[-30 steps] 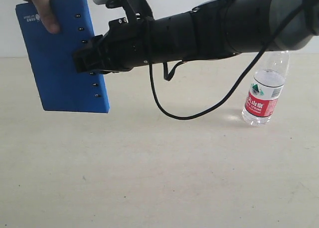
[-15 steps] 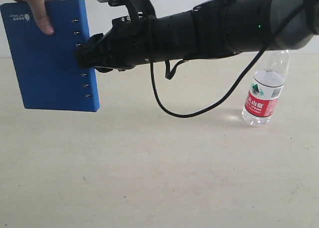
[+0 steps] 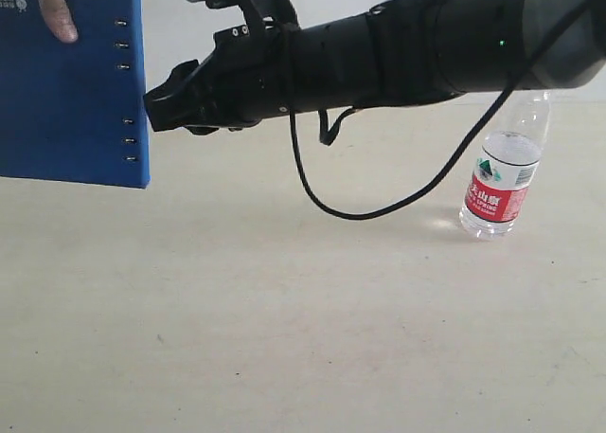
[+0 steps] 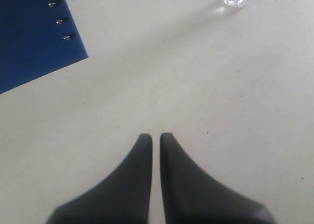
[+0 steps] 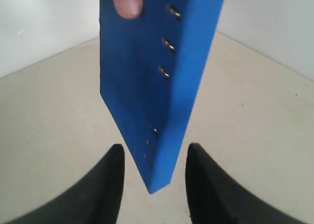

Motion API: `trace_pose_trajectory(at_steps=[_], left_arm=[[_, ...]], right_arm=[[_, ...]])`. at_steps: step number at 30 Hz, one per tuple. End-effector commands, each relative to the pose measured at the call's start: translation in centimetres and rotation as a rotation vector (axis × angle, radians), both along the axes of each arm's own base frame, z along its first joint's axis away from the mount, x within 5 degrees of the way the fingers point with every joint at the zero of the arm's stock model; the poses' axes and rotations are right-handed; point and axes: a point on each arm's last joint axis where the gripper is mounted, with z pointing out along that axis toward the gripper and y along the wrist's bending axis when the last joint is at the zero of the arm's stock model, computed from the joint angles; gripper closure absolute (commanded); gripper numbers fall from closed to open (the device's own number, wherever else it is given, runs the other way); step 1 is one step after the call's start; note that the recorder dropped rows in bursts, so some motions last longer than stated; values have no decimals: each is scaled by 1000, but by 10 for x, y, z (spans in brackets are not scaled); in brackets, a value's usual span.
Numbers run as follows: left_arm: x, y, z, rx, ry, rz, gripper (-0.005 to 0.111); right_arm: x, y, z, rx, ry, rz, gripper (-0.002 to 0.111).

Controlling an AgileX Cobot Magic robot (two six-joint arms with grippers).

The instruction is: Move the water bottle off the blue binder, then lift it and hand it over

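At the far left we see the blue binder (image 3: 66,92) held upright in the air, clear of the table (image 3: 284,338), its left part cut off by the frame edge. A person's thumb (image 3: 52,11) presses on its face near the top. Two groups of three small slots (image 3: 126,92) run down its right edge.

Just to the right of that edge is the right gripper (image 3: 151,106), at the end of the right arm (image 3: 398,49), which reaches in from the upper right across the top of the scene, sloping slightly down to the left. From the exterior view we cannot tell whether gripper and binder touch. In the right wrist view the two dark fingers (image 5: 110,185) stand apart, and the binder's lower corner hangs between them with a gap showing on either side, so the jaws grip nothing. A black cable (image 3: 312,191) droops in a loop under the arm.

Further right, the water bottle (image 3: 502,177) stands upright on the table, well apart from the binder, its red, white and green label facing us. Its top is hidden behind the arm.

The left gripper (image 4: 155,138) shows only in its own wrist view. Its jaws are together with just a thin slit between them, holding nothing, above bare table, with the binder's corner and the bottle's base in the distance.
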Motion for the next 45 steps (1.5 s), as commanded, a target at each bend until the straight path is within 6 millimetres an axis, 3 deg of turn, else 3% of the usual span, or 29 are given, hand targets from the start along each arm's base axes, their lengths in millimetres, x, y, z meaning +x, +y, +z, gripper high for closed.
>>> trace_pose_trajectory(at_steps=[1, 3, 4, 11, 16, 19, 22, 29, 33, 37, 45], left_arm=[[-1, 0, 0, -10, 4, 6, 102], [-1, 0, 0, -10, 4, 6, 102], [-1, 0, 0, -10, 4, 6, 102], [-1, 0, 0, -11, -8, 12, 102], [-7, 2, 5, -17, -69, 22, 102], [-14, 3, 9, -18, -124, 28, 102], [-19, 8, 21, -75, -258, 120, 102], [-19, 16, 33, -202, -354, 251, 102], [-16, 16, 19, -193, -313, 256, 102], [-15, 14, 1, -181, -242, 248, 102], [-15, 13, 0, -194, -224, 237, 102]], right_arm=[[-23, -20, 54, -61, -204, 59, 83], [-40, -37, 80, -168, -326, 86, 104], [-51, -48, 94, -220, -370, 80, 108], [-124, -138, 164, -451, -423, -145, 109], [-179, -182, 175, -351, -466, -226, 109], [-213, -212, 163, -238, -473, -313, 109], [-250, -255, 112, -54, -394, -525, 109], [-276, -287, 40, 84, -304, -679, 109], [-275, -290, -10, 83, -194, -733, 109], [-272, -289, -17, 123, -164, -752, 109], [-272, -288, -17, 161, -116, -762, 109]])
